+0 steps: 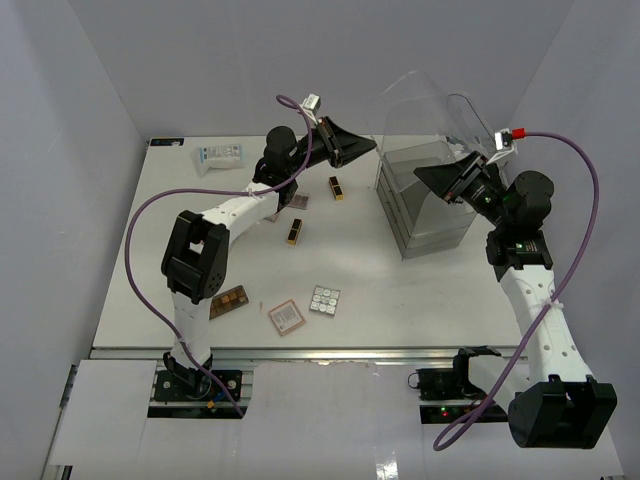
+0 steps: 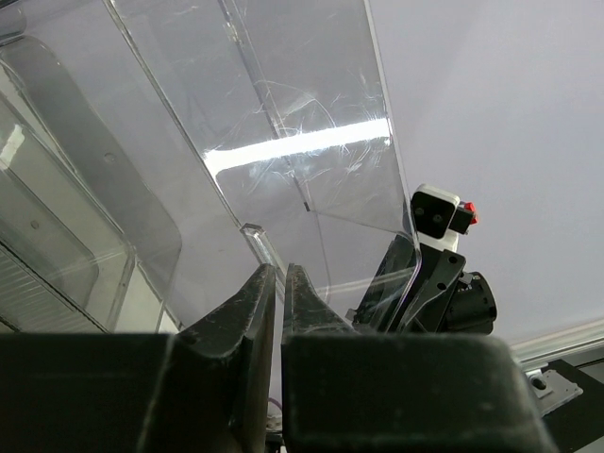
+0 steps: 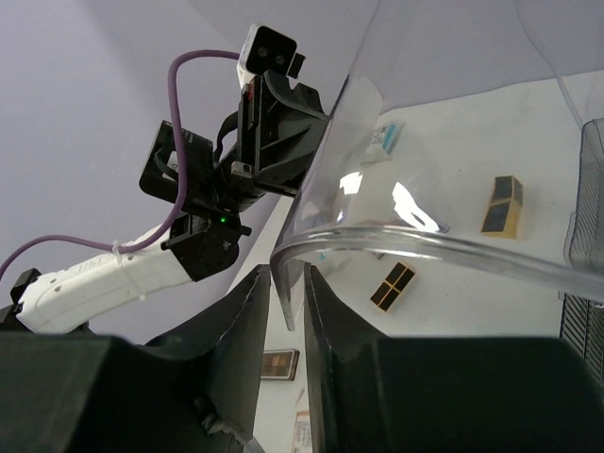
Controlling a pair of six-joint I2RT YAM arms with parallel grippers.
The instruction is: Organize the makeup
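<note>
The makeup lies loose on the white table point(image 1: 400, 290): a white-blue packet point(image 1: 219, 155), two dark-gold pieces point(image 1: 337, 187) point(image 1: 294, 232), a brown palette point(image 1: 230, 300), a pinkish square compact point(image 1: 286, 317) and a silvery grid palette point(image 1: 324, 299). My right gripper point(image 1: 432, 177) point(image 3: 288, 274) is closing on the front rim of the raised clear lid point(image 3: 415, 241). My left gripper point(image 1: 365, 147) point(image 2: 279, 269) is shut on the lid's edge, held in the air just left of the lid point(image 2: 283, 142). The right wrist view shows the dark-gold pieces point(image 3: 501, 205) point(image 3: 391, 285) and the brown palette point(image 3: 279, 363).
The clear plastic box point(image 1: 425, 205) stands at the back right with its domed lid point(image 1: 430, 105) tilted up. A small pink item point(image 1: 296, 200) lies under the left arm's forearm. Grey walls close in the table at the left, back and right.
</note>
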